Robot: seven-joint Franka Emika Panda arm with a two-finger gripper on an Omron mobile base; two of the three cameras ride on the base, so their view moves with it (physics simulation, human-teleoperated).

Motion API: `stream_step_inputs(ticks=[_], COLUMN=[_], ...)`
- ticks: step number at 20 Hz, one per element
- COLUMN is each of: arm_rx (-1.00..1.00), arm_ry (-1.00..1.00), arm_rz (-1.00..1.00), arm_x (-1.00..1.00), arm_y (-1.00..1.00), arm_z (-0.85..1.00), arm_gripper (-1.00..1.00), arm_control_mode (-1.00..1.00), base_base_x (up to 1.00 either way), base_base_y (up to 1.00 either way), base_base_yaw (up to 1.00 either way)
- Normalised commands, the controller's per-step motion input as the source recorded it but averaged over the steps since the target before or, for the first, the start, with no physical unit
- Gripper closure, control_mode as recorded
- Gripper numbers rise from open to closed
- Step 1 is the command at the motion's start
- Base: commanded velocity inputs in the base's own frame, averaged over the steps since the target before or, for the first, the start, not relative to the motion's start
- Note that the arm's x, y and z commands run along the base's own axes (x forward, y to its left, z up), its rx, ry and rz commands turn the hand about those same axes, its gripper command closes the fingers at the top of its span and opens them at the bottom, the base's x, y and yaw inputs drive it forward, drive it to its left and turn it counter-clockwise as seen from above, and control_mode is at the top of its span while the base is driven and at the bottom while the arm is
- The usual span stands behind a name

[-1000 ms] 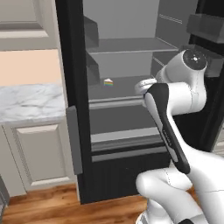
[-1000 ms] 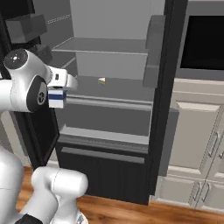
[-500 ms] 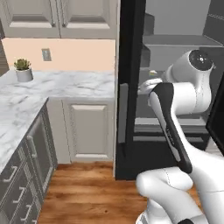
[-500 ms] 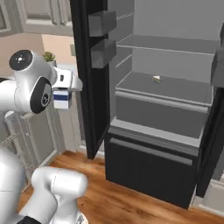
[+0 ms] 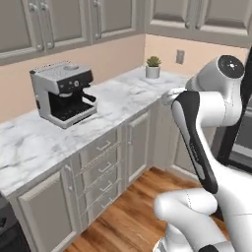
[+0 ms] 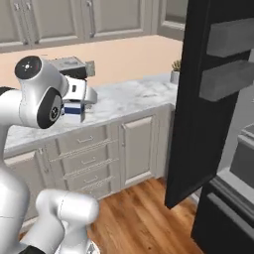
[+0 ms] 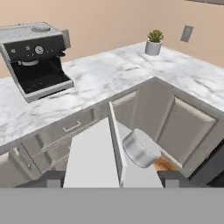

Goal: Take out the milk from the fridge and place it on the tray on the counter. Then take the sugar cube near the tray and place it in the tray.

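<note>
In the left base view, the white robot arm (image 5: 206,118) stands at about 3 o'clock, in front of the marble counter (image 5: 113,106). A coffee machine (image 5: 63,92) sits on the counter at about 10 o'clock, and a little plant in a pot (image 5: 153,67) sits far back at about 1 o'clock. The floor (image 5: 128,216) at 6 o'clock is brown wood. In the right base view, the arm is at 9 o'clock, and the gripper (image 6: 79,101) is shut on the milk (image 6: 74,110), a small white carton with a dark blue band. The milk is up in the air, in front of the counter's edge and not resting on it. The fridge (image 6: 218,124) is at 3 o'clock, with its black door swung open. The plant shows small just beside the door's edge, at about 1 o'clock. In the hand view, the milk's white roof top and round grey cap (image 7: 141,148) sit at 6 o'clock, with a dark finger tip (image 7: 173,177) on each side pressing it. The coffee machine is at 10 o'clock on the counter, and the plant is at 1 o'clock. The grey cupboard doors (image 7: 183,127) are at about 4 o'clock, below the counter's edge.
</note>
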Motion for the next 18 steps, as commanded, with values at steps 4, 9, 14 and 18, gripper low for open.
stream_step_inputs(ticks=[4,9,14,18], arm_rx=[0.0,0.0,0.0,0.0], arm_ry=[0.0,0.0,0.0,0.0], arm_rz=[0.0,0.0,0.0,0.0], arm_x=[0.0,0.0,0.0,0.0], arm_y=[0.0,0.0,0.0,0.0], arm_z=[0.0,0.0,0.0,0.0], arm_gripper=[1.0,1.0,1.0,1.0], arm_control_mode=[1.0,1.0,1.0,1.0], base_base_x=[0.0,0.0,-0.32,-0.43], base_base_y=[0.0,0.0,0.7,1.0], base_base_yaw=[1.0,1.0,0.74,0.55])
